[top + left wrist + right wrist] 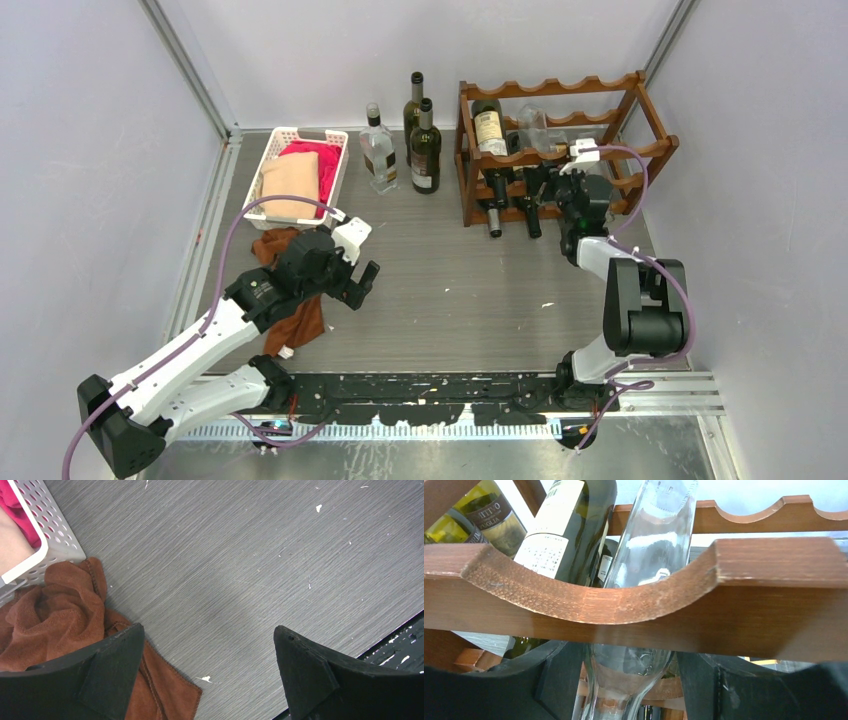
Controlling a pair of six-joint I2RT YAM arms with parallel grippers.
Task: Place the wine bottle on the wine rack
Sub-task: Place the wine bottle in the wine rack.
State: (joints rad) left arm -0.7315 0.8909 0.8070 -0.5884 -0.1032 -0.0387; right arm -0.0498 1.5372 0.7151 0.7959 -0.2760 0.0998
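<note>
The reddish-brown wine rack (pixel 560 88) stands at the back right. A clear glass wine bottle (pixel 649 545) lies in a scallop of its middle rail (pixel 774 595), neck towards me; it also shows in the top view (pixel 535 125). My right gripper (pixel 575 190) is at the rack's front. In the right wrist view its jaws (pixel 631 652) flank the bottle's shoulder under the rail, closed on the glass. My left gripper (pixel 360 285) hangs open and empty over the table (pixel 209 630).
Dark bottles lie in the rack (pixel 488 125) and on its lower tier (pixel 528 195). A clear bottle (pixel 378 150) and two dark ones (pixel 426 150) stand left of the rack. A white basket (pixel 300 131) with cloths is at back left. A brown cloth (pixel 60 610) lies under the left arm.
</note>
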